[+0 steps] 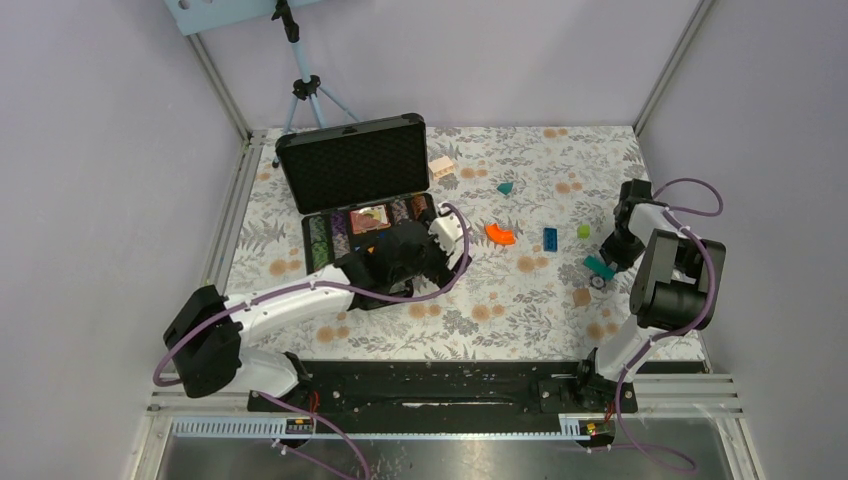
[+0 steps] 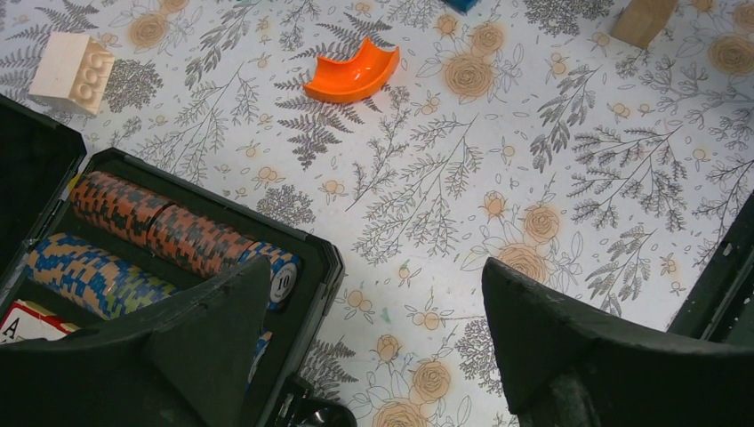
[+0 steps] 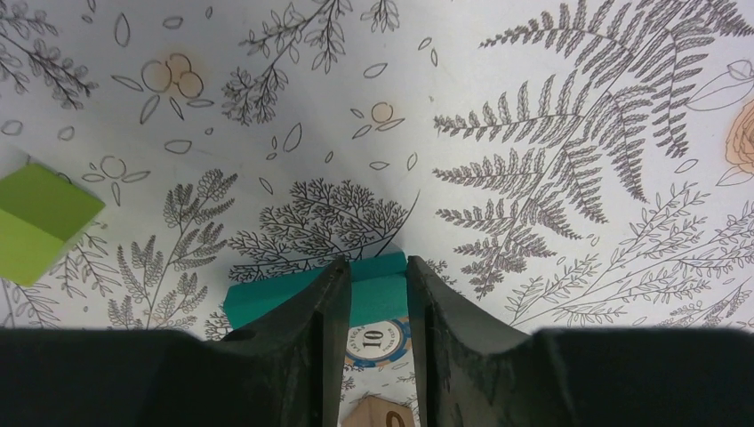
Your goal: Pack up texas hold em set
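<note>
From above, the open briefcase [image 1: 352,163] sits at the far left of the tabletop [image 1: 520,310], its long side running nearly left to right. The left gripper [image 1: 403,252] hovers over the right end of its tray. Well apart on the right, a loose poker chip [image 1: 597,283] lies flat just beside a teal block [image 1: 598,266], with the right gripper [image 1: 606,258] directly over them, so the right arm is much the nearer. The left wrist view shows its jaws spread wide and empty, straddling the briefcase's corner, where rows of chips [image 2: 169,227] lie on edge; an orange curved block [image 2: 353,76] rests beyond. In the right wrist view the jaws stand narrow with the chip framed in the gap and the teal block just behind; whether the pads press its rim I cannot tell. The briefcase lies leftward from there.
</note>
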Robot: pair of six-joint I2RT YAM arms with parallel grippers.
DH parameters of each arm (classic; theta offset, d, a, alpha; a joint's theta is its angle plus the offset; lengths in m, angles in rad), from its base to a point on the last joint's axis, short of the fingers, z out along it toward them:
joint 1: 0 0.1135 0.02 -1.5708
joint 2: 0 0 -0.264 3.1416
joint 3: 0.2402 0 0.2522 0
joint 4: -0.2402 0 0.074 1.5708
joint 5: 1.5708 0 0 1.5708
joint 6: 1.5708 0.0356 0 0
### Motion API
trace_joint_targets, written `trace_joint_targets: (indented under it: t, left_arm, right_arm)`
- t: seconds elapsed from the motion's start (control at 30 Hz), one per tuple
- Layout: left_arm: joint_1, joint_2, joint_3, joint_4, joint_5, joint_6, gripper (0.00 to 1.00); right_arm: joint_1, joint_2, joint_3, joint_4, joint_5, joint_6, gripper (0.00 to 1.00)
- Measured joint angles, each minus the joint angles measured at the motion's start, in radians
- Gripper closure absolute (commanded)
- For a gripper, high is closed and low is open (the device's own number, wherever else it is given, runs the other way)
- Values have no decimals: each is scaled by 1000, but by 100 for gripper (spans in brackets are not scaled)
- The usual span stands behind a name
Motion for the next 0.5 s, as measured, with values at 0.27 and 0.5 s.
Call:
trace_joint_targets:
  t: [0.27,0.5]
  left_arm:
    - [6,-24,-28,-3,-8,5,12]
    - [6,-64,-21,-67,-10,39,12]
  right_arm:
    - [28,0,-11,-25,8,-10,64]
    - [43,-16,-30,-52,11,-11,64]
